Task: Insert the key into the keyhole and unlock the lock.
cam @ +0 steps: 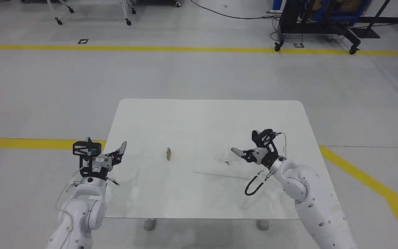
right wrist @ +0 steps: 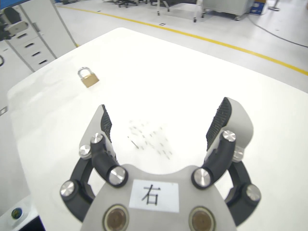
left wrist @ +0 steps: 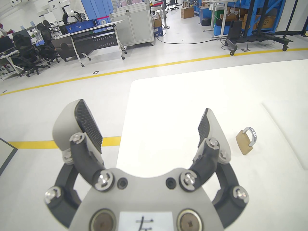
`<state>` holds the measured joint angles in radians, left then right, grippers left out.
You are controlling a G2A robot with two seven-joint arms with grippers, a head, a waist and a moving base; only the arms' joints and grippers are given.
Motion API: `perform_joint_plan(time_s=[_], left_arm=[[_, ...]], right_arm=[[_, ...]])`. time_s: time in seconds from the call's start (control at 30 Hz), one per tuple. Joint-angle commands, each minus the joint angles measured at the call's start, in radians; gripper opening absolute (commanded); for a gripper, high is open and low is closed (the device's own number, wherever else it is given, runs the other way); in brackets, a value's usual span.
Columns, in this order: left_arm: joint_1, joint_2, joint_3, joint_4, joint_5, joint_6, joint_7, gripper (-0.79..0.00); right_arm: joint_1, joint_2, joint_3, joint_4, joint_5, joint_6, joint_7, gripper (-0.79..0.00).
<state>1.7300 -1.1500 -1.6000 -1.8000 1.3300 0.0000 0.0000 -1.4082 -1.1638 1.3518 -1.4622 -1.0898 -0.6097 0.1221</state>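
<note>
A small brass padlock [cam: 168,153] with a silver shackle lies on the white table [cam: 205,118], left of centre; it also shows as padlock [left wrist: 246,140] and padlock [right wrist: 88,77]. A thin, small object [right wrist: 133,143], possibly the key, lies on the table just ahead of my right gripper [right wrist: 164,105], among dark scuff marks; in the top view it is a tiny pale speck [cam: 227,162]. My right gripper [cam: 244,150] is open and holds nothing. My left gripper [left wrist: 144,111] is open and holds nothing, at the table's left edge [cam: 115,155], left of the padlock.
A faint scratch line [cam: 214,175] crosses the table near its front. Yellow floor tape [cam: 186,48] runs behind the table. Carts and racks stand far off on the floor.
</note>
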Motion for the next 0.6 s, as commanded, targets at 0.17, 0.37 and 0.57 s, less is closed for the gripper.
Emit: perform_joint_plan(time_s=[0.17, 0.37, 0.57], left_arm=[[0.0, 0.0, 0.0, 0.0, 0.0, 0.0, 0.0, 0.0], [0.0, 0.0, 0.0, 0.0, 0.0, 0.0, 0.0, 0.0], [0.0, 0.0, 0.0, 0.0, 0.0, 0.0, 0.0, 0.0]], right_arm=[[0.152, 0.004, -0.075, 0.167, -0.015, -0.348, 0.022, 0.0], [0.209, 0.017, -0.128, 0.19, -0.139, -0.403, 0.05, -0.034], [0.257, 0.034, -0.204, 0.193, -0.26, -0.403, 0.109, -0.219]])
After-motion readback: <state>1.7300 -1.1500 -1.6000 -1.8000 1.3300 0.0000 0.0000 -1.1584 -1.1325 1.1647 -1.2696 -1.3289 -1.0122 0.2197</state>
